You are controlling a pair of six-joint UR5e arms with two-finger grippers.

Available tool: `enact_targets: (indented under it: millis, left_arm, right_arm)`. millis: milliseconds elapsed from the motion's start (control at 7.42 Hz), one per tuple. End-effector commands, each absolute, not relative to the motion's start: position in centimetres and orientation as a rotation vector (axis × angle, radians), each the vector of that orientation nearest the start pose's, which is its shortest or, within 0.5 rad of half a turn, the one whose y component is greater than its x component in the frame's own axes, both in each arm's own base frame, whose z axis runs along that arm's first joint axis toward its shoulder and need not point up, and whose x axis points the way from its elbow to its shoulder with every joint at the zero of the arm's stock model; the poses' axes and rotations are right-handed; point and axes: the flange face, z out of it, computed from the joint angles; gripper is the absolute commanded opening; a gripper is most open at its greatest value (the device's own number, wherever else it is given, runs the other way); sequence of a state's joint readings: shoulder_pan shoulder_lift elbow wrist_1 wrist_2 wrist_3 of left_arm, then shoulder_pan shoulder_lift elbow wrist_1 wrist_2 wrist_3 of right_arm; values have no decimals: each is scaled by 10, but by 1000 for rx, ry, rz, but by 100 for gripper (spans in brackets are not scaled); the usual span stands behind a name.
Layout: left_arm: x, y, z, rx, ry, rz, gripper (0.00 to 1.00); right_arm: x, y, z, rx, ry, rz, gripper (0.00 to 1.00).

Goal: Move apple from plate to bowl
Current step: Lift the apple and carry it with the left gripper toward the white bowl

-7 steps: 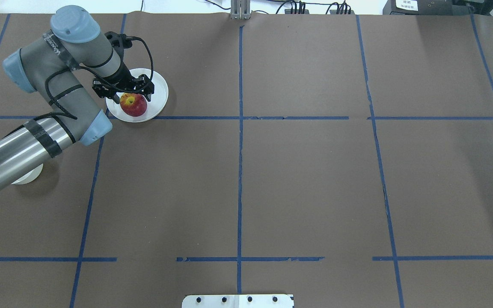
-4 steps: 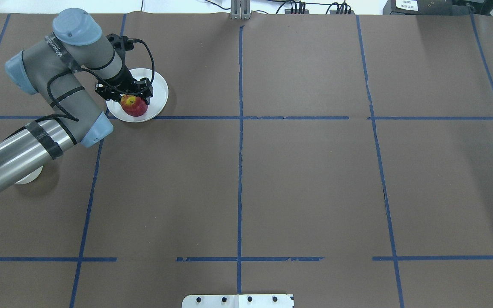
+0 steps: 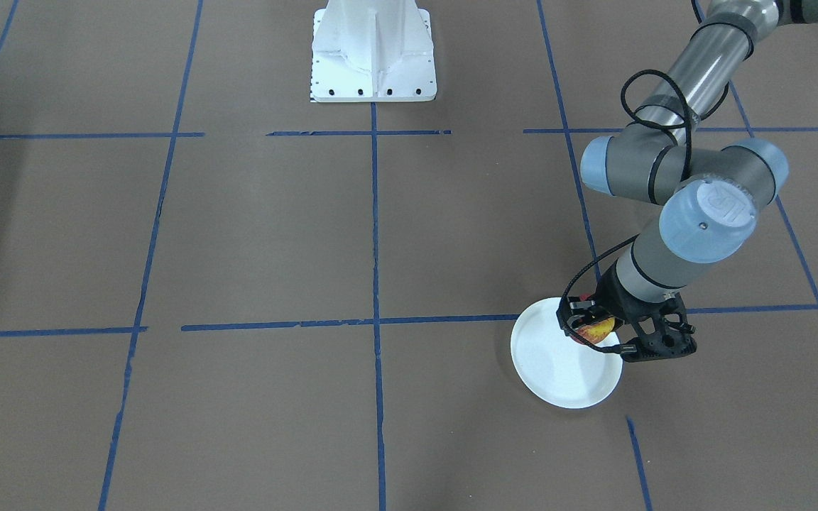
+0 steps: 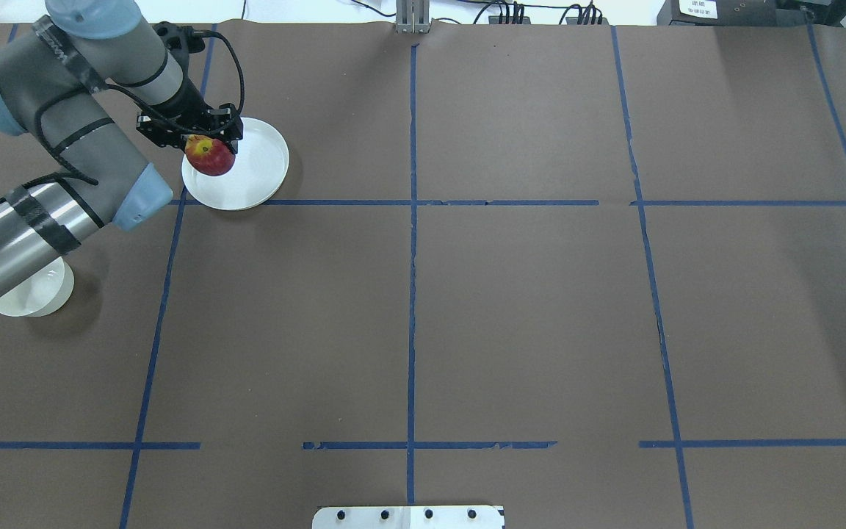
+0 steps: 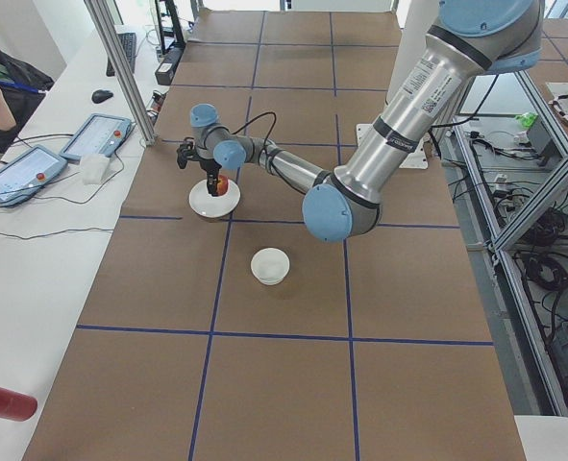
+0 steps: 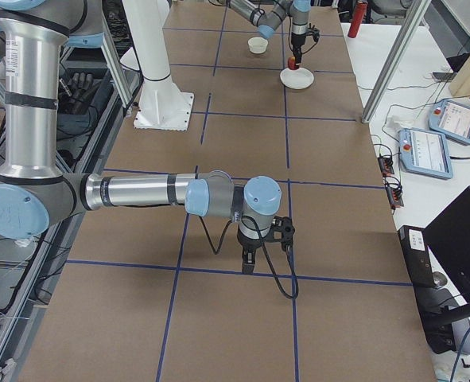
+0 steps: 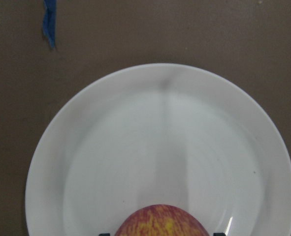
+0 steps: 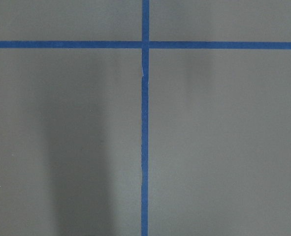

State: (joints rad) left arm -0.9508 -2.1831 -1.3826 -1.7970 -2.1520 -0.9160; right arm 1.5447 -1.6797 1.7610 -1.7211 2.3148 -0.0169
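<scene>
Left gripper (image 4: 208, 149) is clamped on the apple (image 4: 211, 157), which hangs over the robot-left part of the plate (image 4: 261, 173) and looks clear of its surface. The bowl (image 4: 30, 296) sits well apart from the plate, toward the robot's base and farther to the robot's left, partly under the left forearm. I judge the carry runs back and leftward from the plate, then down into a narrow mouth. Right gripper (image 6: 248, 258) is far from the plate at the table's other end; it is open.
</scene>
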Motion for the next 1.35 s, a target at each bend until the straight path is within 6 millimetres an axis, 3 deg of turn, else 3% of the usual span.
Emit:
enact_targets:
  millis: [0, 270, 539, 944, 1213]
  left_arm:
    - [310, -589, 373, 99, 838, -71, 0]
    - [258, -521, 449, 138, 847, -24, 0]
    - [229, -479, 511, 150, 851, -22, 0]
    - [217, -468, 549, 133, 774, -58, 0]
    - [210, -458, 565, 139, 750, 15, 0]
  right_arm:
    - [54, -441, 633, -69, -743, -15, 100]
    - [54, -441, 633, -69, -743, -15, 100]
    - [54, -441, 633, -69, -743, -15, 100]
    - [54, -441, 633, -69, -743, -15, 100]
    - [54, -441, 633, -69, -743, -15, 100]
